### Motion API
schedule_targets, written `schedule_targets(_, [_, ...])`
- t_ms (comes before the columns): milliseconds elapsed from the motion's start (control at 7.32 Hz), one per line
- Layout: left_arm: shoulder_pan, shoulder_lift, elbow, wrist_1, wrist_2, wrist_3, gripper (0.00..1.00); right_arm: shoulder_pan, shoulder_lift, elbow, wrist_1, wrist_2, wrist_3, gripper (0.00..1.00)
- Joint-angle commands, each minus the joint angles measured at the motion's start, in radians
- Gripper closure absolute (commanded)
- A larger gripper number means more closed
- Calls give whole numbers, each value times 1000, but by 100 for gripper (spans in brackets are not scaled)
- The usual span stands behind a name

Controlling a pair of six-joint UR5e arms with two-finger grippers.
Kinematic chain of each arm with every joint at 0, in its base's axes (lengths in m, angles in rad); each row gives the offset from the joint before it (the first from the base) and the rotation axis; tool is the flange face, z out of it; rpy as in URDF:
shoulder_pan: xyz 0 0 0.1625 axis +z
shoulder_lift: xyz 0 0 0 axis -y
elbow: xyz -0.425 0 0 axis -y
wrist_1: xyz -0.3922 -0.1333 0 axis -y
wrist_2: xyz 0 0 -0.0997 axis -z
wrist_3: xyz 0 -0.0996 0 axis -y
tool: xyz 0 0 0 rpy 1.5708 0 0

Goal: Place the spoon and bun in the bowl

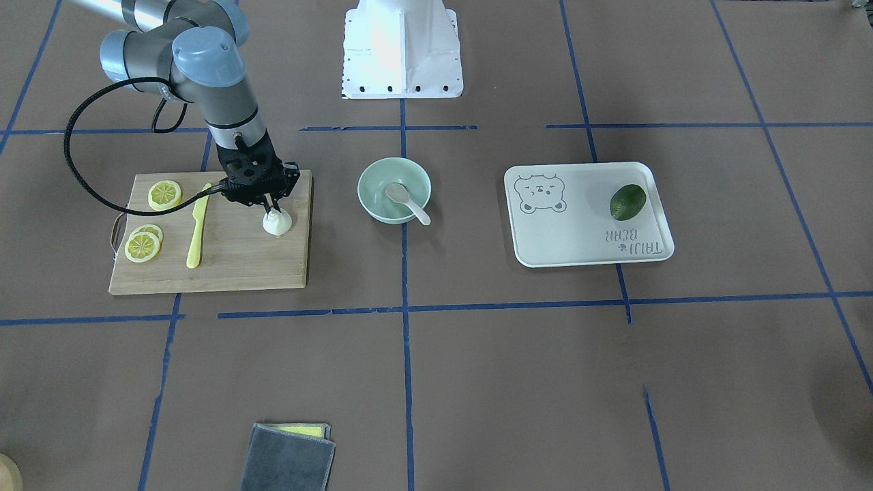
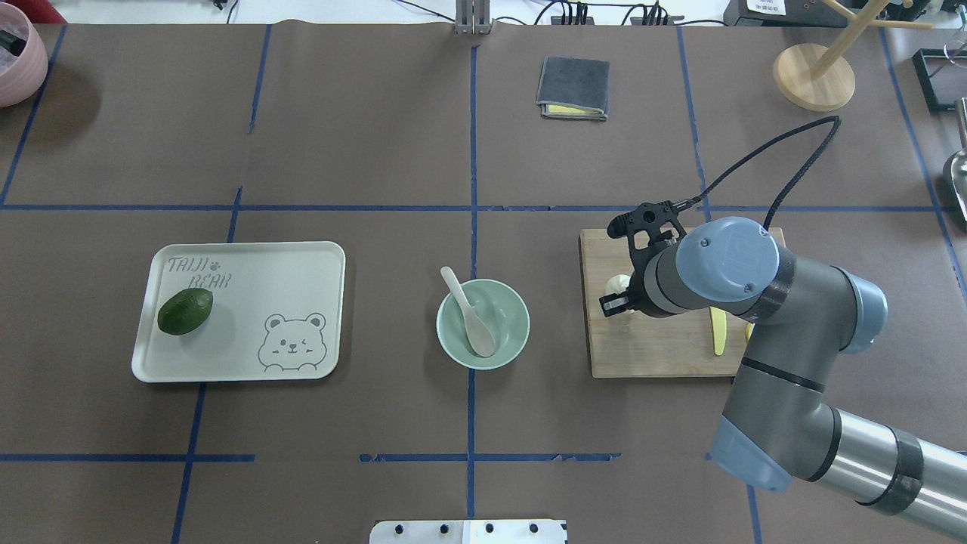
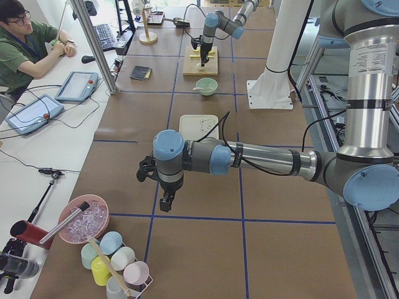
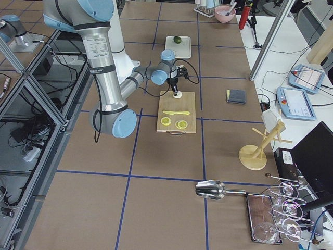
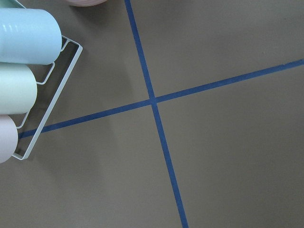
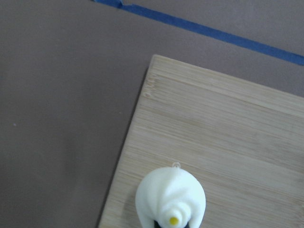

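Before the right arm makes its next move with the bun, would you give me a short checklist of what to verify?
1. The spoon lies in the bowl: ok. The scoop is inside and the handle rests over the rim.
2. The bun sits on the cutting board: ok. It is near the edge facing the bowl.
3. The right gripper is at the bun's top: ok.
4. The fingers are closed firmly on the bun: cannot tell.
5. The bowl has room beside the spoon: ok.
6. The left gripper is far from the bowl: ok.
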Motion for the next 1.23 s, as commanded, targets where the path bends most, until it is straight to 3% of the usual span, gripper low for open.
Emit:
schedule_targets(0, [0, 0, 0, 0, 0, 0, 0, -7, 128, 14, -71, 2, 88, 100])
schedule_targets(273, [0, 0, 0, 0, 0, 0, 0, -79, 292, 0, -232, -14, 192, 100])
schedule_targets(410, [0, 0, 0, 0, -2, 0, 0, -131, 308, -15, -235, -82, 220, 100])
schedule_targets(547, [-1, 0, -2, 0, -2, 2, 0, -153, 310, -20, -236, -98, 223, 73])
schedule_targets(683, [-1, 0, 0, 2, -2, 2, 0, -177, 305, -17, -236, -118, 225, 1])
schedule_targets(1094, [-1, 0, 0, 2, -2, 2, 0, -176, 314, -3, -236, -137, 216, 0])
